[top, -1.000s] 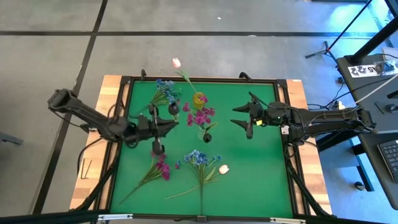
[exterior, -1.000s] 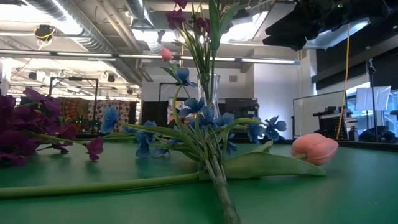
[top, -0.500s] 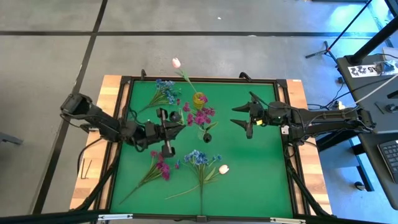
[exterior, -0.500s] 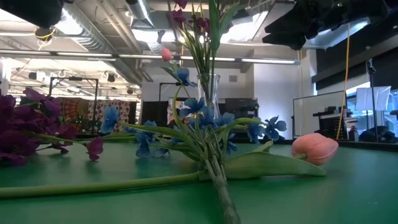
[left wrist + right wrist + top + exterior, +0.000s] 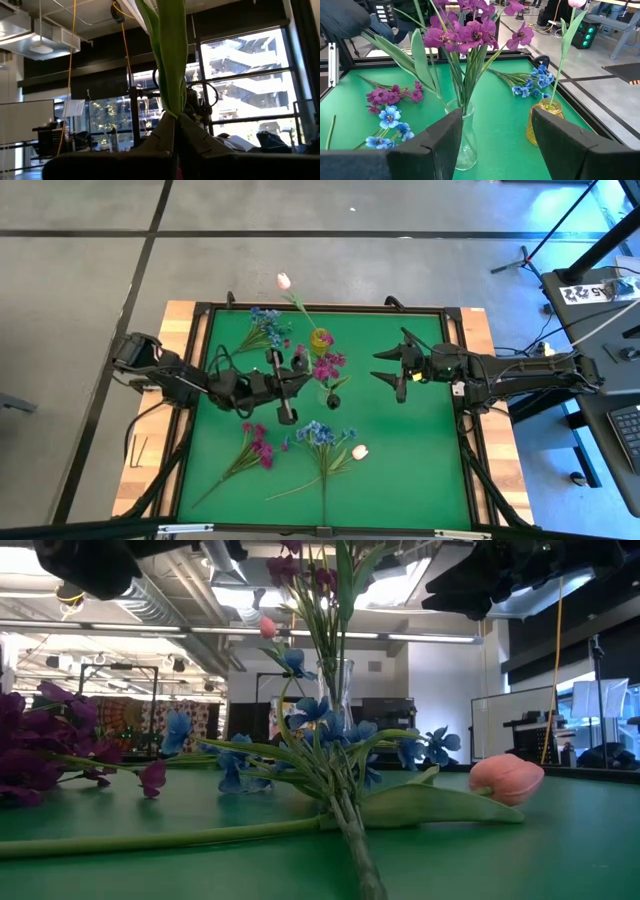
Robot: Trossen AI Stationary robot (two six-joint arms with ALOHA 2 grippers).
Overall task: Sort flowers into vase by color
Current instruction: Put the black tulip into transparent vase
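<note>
Green felt surface inside a dark frame.

Count of vases: 2. Clear glass vase holds the magenta clustered spray; amber glass vase holds one pink-white tulip on a long stem.

Count of loose flowers on the felt, high view: 2 blue clustered sprays, one at the far side, one at the near side; 1 magenta spray, near left; 1 pink-white tulip bud lying just beside the near blue spray.

Left tool is over the felt, just left of the clear vase. In the left wrist view its two dark fingers are clenched on a green leafy stem that stands upright between them; the flower head is cut off by the frame, so colour cannot be told.

Right tool hovers right of the vases, fingers spread, released, gripping nothing.

Low view: stems and blooms overlap; vase mostly hidden behind the blue spray.
</note>
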